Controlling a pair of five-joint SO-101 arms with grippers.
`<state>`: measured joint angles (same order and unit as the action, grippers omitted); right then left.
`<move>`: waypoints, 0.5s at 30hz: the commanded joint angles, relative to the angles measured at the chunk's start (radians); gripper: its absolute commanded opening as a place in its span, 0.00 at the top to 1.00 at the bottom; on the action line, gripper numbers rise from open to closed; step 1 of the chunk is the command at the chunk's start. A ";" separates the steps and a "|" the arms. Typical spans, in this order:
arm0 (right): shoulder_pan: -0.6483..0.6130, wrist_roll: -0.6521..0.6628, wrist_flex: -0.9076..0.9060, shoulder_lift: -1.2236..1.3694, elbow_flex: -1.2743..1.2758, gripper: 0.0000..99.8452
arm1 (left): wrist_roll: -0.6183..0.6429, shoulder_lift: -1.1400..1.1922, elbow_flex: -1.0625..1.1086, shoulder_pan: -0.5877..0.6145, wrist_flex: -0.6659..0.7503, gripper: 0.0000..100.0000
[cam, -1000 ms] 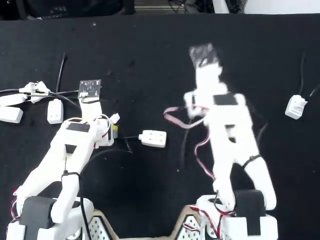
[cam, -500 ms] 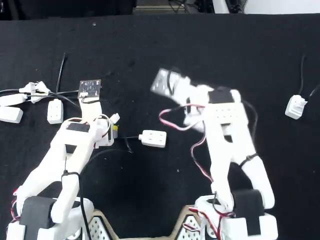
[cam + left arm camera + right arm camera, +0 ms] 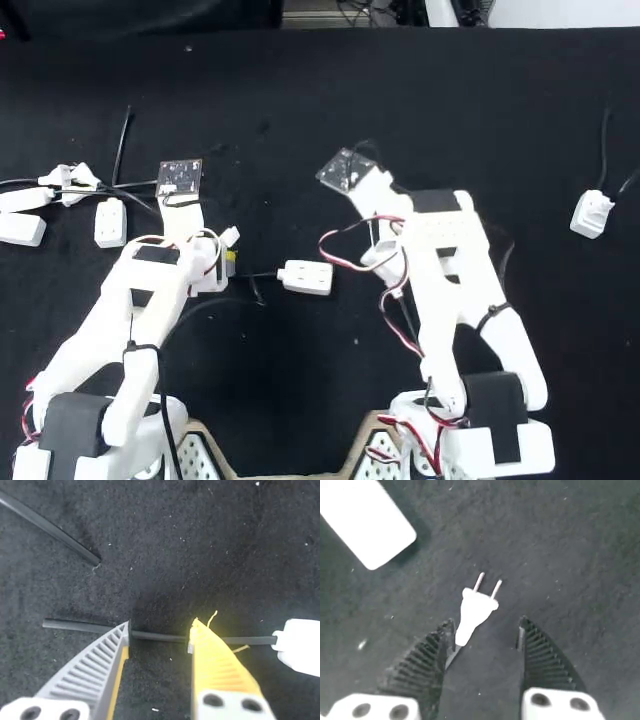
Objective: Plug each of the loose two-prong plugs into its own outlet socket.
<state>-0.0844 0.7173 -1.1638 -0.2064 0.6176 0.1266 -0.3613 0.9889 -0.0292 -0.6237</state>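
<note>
A white two-prong plug (image 3: 474, 611) lies flat on the black cloth, prongs pointing away from my right gripper (image 3: 486, 625). That gripper is open and low, its black fingers (image 3: 535, 650) on either side of the plug's rear end; neither finger touches the plug. A white outlet socket (image 3: 369, 524) lies a little farther off. In the high view this socket (image 3: 307, 277) sits mid-table between the arms. My left gripper (image 3: 160, 630) is open, its grey and yellow tips straddling the socket's thin black cable (image 3: 82, 626), close to the white socket body (image 3: 300, 647).
More white sockets and plugs with tangled cables lie at the left edge (image 3: 110, 222) (image 3: 65, 180). Another white plug piece (image 3: 592, 213) with a black cord lies far right. The far half of the black cloth (image 3: 300, 90) is bare.
My right arm has drawn back and come down from the far middle of the table to just right of the socket. The left arm has stayed still.
</note>
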 commanded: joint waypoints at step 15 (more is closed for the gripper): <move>0.089 -0.043 0.216 0.232 0.018 0.83 | 0.009 -0.037 -0.016 0.012 0.006 0.81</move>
<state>-0.0169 0.6774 -0.9168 0.0054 0.6329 0.1266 -0.3613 0.9889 -0.0292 -0.6237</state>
